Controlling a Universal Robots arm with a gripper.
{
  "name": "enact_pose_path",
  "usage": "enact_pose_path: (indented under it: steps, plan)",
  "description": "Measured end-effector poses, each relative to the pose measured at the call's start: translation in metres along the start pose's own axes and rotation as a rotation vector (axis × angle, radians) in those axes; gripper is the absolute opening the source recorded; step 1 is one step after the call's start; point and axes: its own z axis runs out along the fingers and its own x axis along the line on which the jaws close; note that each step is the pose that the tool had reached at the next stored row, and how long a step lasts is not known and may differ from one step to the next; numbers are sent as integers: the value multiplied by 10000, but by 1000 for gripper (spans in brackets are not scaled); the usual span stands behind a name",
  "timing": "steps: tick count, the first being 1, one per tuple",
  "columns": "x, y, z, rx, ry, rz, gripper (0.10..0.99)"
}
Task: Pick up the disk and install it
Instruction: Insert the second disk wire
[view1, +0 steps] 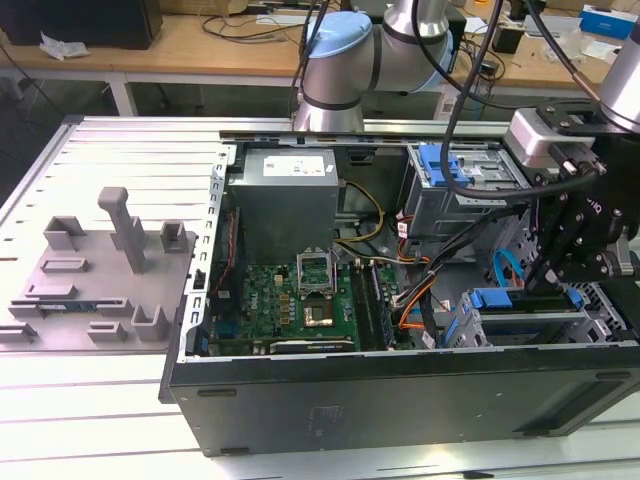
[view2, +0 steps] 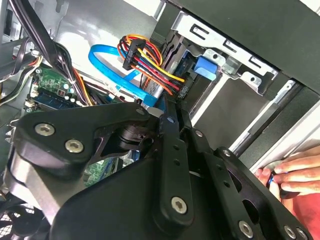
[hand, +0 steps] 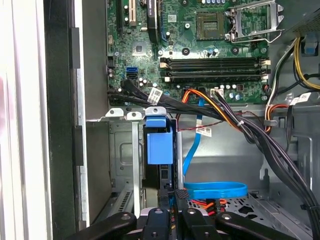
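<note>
hand (hand: 170, 200) at the disk (hand: 159, 145); second wrist view adds fingers (view2: 295, 175).

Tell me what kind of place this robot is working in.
Probably an electronics lab or assembly test bench: an open computer case with its motherboard exposed lies on a slatted metal table, and a cable-strewn wooden workbench stands behind the arm.

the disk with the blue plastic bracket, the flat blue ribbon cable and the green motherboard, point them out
disk (hand: 159, 145), first wrist view, on its blue plastic bracket.
flat blue ribbon cable (hand: 215, 190), first wrist view, mid-loop.
green motherboard (view1: 300, 295), exterior view, bare board.
</note>
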Motion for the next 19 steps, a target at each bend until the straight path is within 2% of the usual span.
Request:
enact_pose_path:
  steps: [8,9,10,13,14,16,18,19]
  plan:
    - [0,0,41,-2,2,-35,161]
    - [-1,0,42,-1,-4,-36,173]
    - [-1,0,29,-1,-19,-36,231]
    - [5,-1,-82,-1,-2,-35,416]
    - [6,-1,-133,-2,0,-36,416]
    - [12,-2,-293,1,-1,-35,416]
    - [13,-2,-329,2,-3,-35,400]
    - [12,-2,-328,2,-2,-35,337]
